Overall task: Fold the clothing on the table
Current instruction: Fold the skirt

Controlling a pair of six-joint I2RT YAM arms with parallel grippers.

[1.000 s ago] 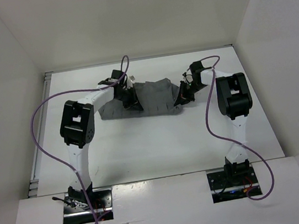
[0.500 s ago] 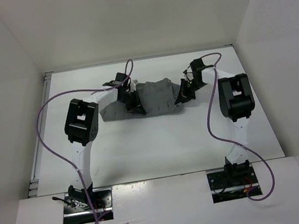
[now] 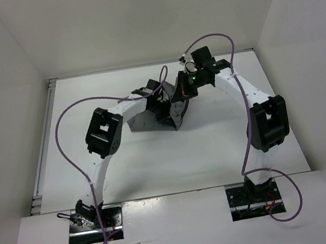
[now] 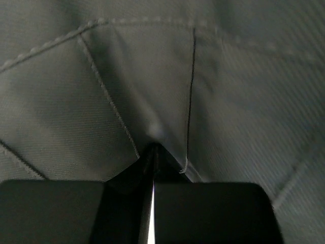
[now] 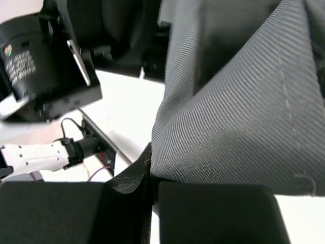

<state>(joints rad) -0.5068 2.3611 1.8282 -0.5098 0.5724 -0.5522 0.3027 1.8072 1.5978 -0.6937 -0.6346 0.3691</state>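
The grey clothing (image 3: 145,121) lies bunched at the back middle of the white table (image 3: 174,157), partly raised between the two arms. My left gripper (image 3: 165,104) is shut on a pinch of it; the wrist view is filled with stitched grey fabric (image 4: 228,101) running into the closed jaws (image 4: 154,148). My right gripper (image 3: 181,98) sits close beside the left one, shut on a fold of the clothing (image 5: 244,117) that drapes over its fingertips (image 5: 152,162). The left arm's wrist (image 5: 51,61) shows just beyond it.
White walls enclose the table on the left, back and right. A metal rail (image 3: 43,157) runs along the table's left edge. Purple cables (image 3: 61,133) loop off both arms. The arm bases (image 3: 95,219) stand at the near edge.
The right gripper has swung left with its edge of the clothing, ending beside the left gripper. The left gripper shifted right. The clothing is now much narrower and bunched.
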